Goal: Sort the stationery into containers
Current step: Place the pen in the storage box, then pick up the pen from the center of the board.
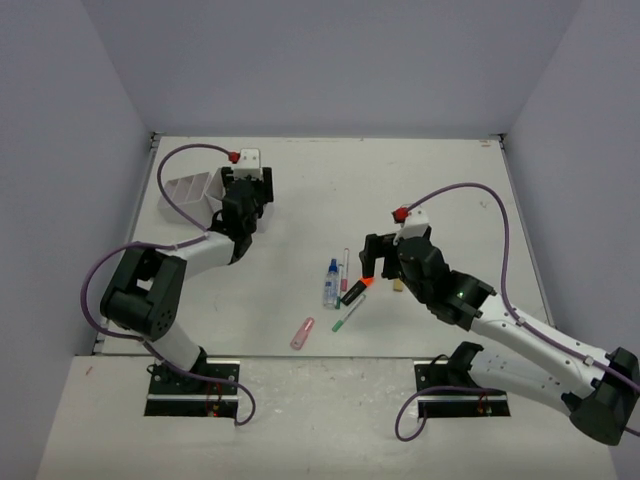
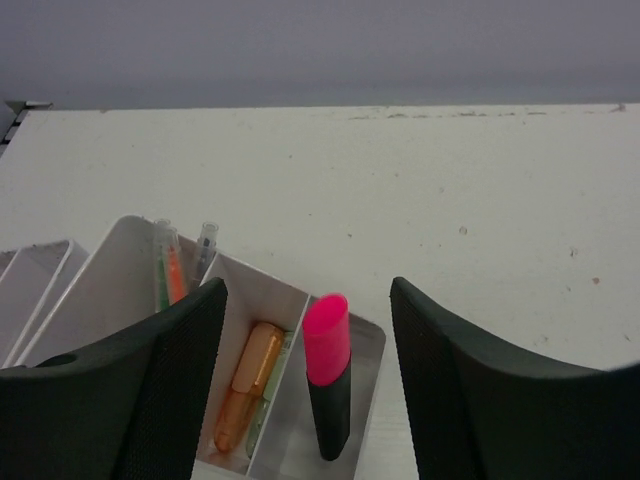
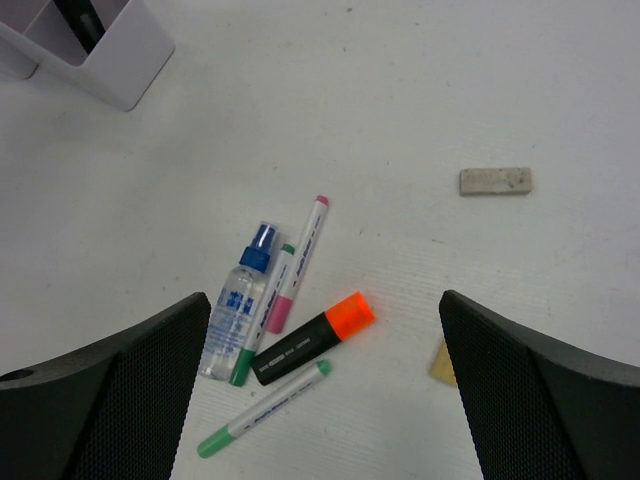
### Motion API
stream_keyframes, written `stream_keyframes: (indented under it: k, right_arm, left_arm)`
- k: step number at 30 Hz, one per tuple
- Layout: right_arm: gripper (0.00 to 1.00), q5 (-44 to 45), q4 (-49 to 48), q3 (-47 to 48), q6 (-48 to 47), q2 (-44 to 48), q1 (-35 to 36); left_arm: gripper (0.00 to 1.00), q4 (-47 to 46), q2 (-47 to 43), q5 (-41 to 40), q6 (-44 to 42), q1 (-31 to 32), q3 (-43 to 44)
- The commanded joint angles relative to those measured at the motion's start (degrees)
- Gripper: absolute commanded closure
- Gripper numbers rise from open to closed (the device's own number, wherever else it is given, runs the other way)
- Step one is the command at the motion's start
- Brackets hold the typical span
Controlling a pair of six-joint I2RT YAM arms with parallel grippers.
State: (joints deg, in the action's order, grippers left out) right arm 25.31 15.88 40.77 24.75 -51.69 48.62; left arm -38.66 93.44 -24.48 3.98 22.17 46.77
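Watch the L gripper (image 2: 308, 290) first. Its fingers are spread w/ nothing pinched. The pink highlighter (image 2: 327, 345) stands cap-up in the end slot of the organiser (image 2: 110, 275), right btw the two fingers and touching neither. It leans a bit, so if you pull away sideways instead of straight up, a finger could clip the cap and tip it out. It could also shove the organiser, which sits near the far-left corner of the table (image 1: 420, 180).

R side is the bigger risk. The R gripper (image 3: 322, 298) hangs wide open and empty above the orange highlighter (image 3: 312, 338), which lies in a crowd. The green pen (image 3: 262, 408) is just beside it, w/ the bottle (image 3: 235, 305) and pink pen (image 3: 300, 262) near its black end. Come down off-centre and you'd likely trap a pen too, or roll the bottle. A tan eraser bit (image 3: 443, 362) sits close by one finger and could get nudged.

Pose: L arm is reached far-left, wrist nearly level over the organiser. R arm is stretched toward table centre, wrist aimed down at the pile.
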Motion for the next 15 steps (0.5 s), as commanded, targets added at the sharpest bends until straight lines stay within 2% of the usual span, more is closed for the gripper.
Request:
stream_keyframes:
  k: [1, 6, 10, 13, 15]
  right_arm:
    - [0.01, -1.1, -0.9, 1.4, 4.2, -2.3, -0.2]
    - [0.01, -1.6, 3.2, 4.0, 14.5, -7.7, -0.2]
    - [0.03, 0.1, 6.8, 5.5, 22.8, -13.5, -0.2]
    - [0.12, 2.3, 8.2, 5.3, 31.1, -15.7, 1.0]
    - [0.20, 6.0, 9.6, 5.7, 37.9, -18.7, 2.8]
  left_arm:
    - [0.30, -1.9, -3.2, -0.7, 2.6, -0.3, 0.4]
    - [0.30, 5.0, -12.4, -0.9, 6.4, 1.0, 2.2]
    - [0.22, 27.1, -21.7, -2.3, 14.9, 2.4, 10.3]
    - [0.12, 37.4, -30.7, 2.5, 20.1, 3.9, 10.3]
    - [0.09, 37.9, -36.8, 7.0, 21.4, 5.2, 6.8]
